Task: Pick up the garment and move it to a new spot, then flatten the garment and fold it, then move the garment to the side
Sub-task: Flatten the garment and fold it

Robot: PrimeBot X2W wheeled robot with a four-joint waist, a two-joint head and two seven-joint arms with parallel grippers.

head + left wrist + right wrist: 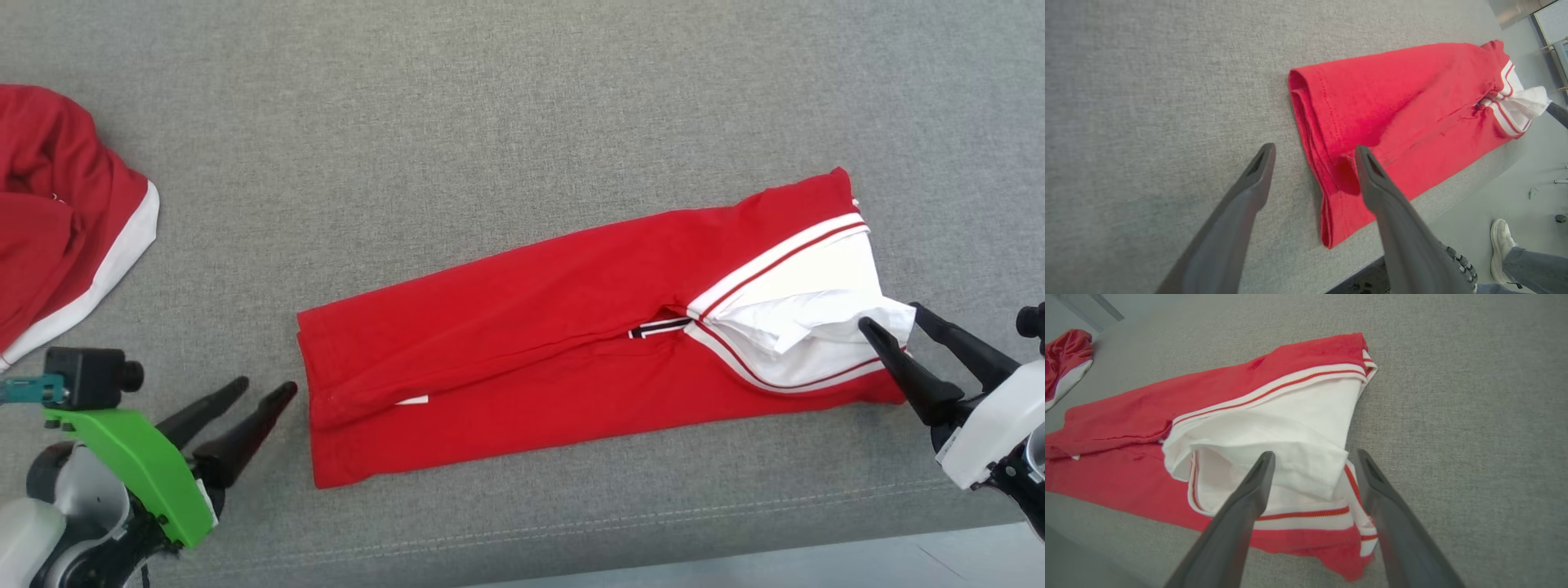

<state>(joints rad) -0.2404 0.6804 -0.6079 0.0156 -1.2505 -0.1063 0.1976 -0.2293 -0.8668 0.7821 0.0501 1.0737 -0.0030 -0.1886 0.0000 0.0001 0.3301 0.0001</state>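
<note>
Saw limp folded red-and-white cloth garment [522,351] mid grey fabric desk [490,122]. Noted left hand [266,383] released beside red hem, right hand [889,314] released at white end. Judged light, floppy; best pinched at corners.

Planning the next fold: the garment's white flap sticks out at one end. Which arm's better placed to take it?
Right, likely. The right arm's jaws stand open astride the white flap. The left arm's jaws are open at the red hem, the far end of the garment.
</note>
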